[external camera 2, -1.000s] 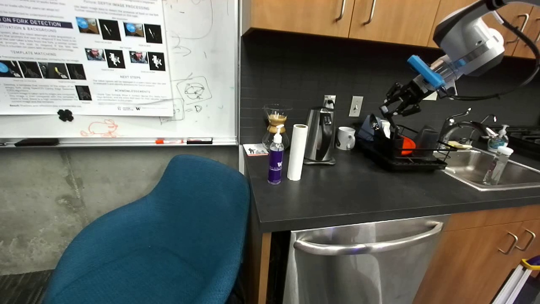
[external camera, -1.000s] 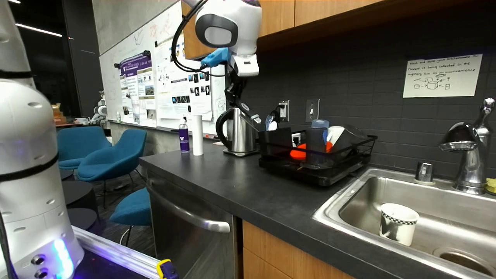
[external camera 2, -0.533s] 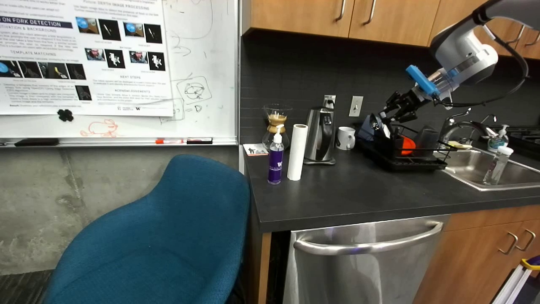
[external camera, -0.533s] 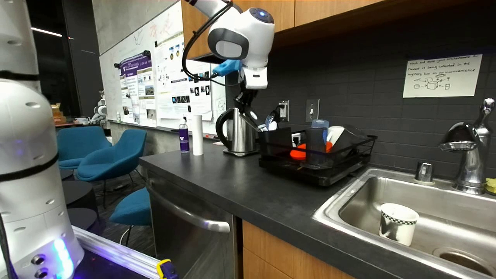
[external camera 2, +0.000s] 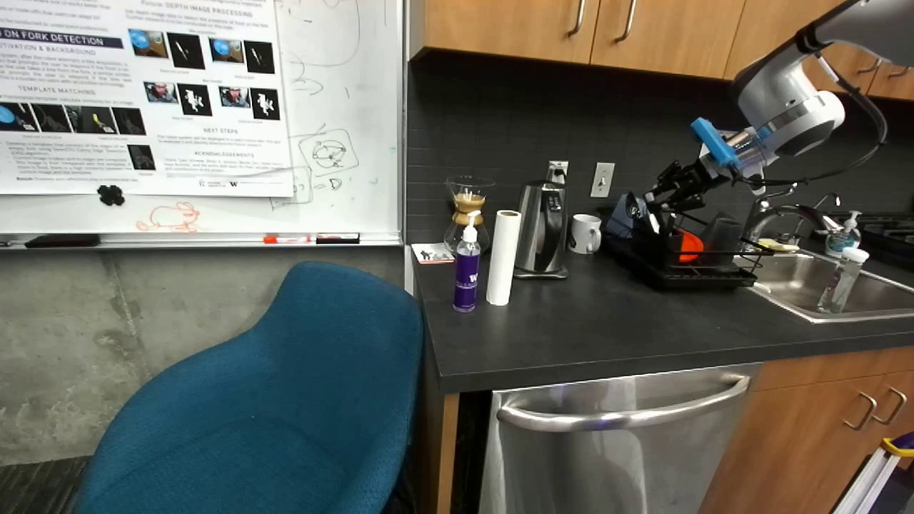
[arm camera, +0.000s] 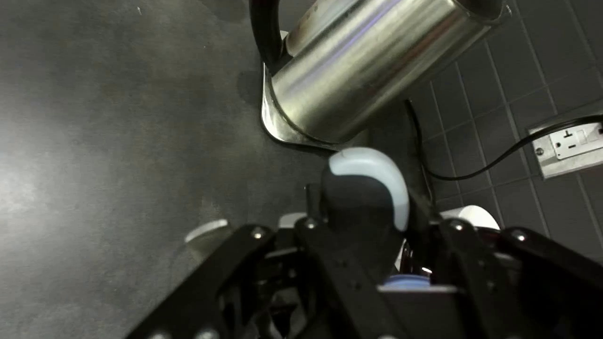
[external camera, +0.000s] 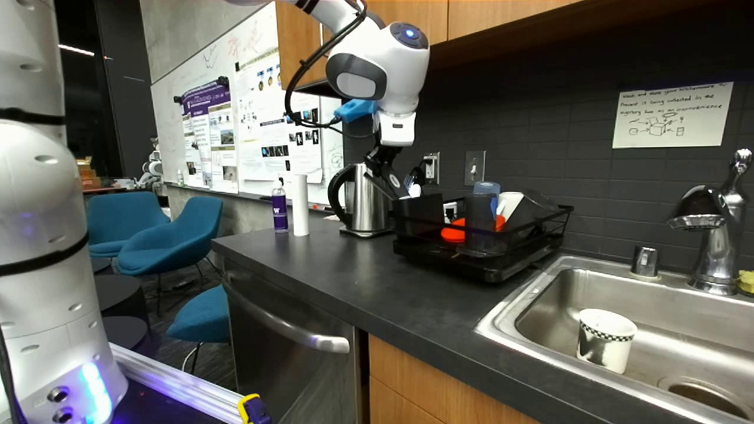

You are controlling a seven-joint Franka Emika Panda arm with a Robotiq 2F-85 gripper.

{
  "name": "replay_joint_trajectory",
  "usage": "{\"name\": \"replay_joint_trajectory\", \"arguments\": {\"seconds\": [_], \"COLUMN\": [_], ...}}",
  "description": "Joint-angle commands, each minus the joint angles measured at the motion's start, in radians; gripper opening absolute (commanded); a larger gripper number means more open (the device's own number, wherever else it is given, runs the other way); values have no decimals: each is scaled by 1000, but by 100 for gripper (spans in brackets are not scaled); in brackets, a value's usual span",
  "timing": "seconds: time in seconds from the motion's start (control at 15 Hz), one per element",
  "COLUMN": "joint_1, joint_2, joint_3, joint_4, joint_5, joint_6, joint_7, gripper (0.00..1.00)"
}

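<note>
In both exterior views the claw (external camera 2: 655, 202) hangs at the kettle-side end of the rack (external camera 2: 703, 278), close by the utensils (external camera: 414, 191), near the back edge of the worktop (external camera 2: 585, 328); contact cannot be confirmed. How far it is spread, and whether it grips the blurred dark form (arm camera: 365, 193) with the pale rim, cannot be told. Step in hand, in my judgement: close positioning at the utensils; moving calls for clearance from the kettle (external camera 2: 530, 225). Legible: "W" on the bottle (external camera 2: 467, 275) by the worktop's end edge, "ON FORK DETECTION" on the poster (external camera 2: 207, 93), "mystery box" on the note (external camera: 673, 115).
</note>
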Motion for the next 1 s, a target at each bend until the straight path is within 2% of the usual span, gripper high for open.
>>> {"name": "replay_joint_trajectory", "arguments": {"seconds": [0.0,0.27,0.33,0.47,0.73,0.93], "joint_1": [-15,-25,-27,-26,-30,-32], "joint_2": [18,24,24,23,22,19], "joint_3": [-8,-17,-18,-18,-22,-27], "joint_4": [15,10,10,9,8,6], "joint_5": [52,82,86,87,79,79], "joint_6": [-4,-5,-6,-5,-7,-11], "joint_7": [24,23,22,22,22,21], "gripper": [17,17,67,71,97,100]}}
